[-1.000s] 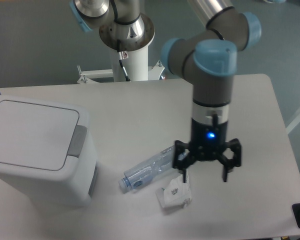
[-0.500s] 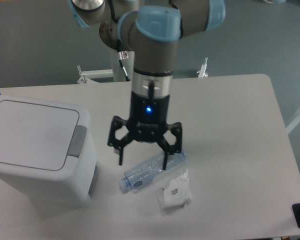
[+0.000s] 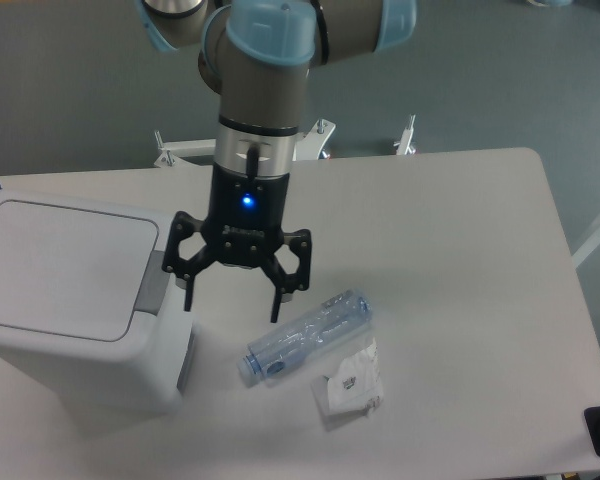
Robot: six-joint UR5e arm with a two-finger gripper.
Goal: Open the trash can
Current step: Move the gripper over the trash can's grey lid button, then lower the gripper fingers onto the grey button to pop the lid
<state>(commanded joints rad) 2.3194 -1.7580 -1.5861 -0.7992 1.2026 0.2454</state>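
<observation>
— What do we see at the left of the tabletop?

— We see the trash can, white and boxy, standing near the left edge with its flat lid down. Its grey push tab sits on the right side of the lid.

— And next to it?

— We find the gripper pointing down, released, its two fingers spread wide and holding nothing. Its left finger hangs just beside the grey tab; we cannot tell whether they touch.

— Further right?

— We see a clear plastic bottle lying on its side, and a crumpled white wrapper just beside it, toward the front edge.
</observation>
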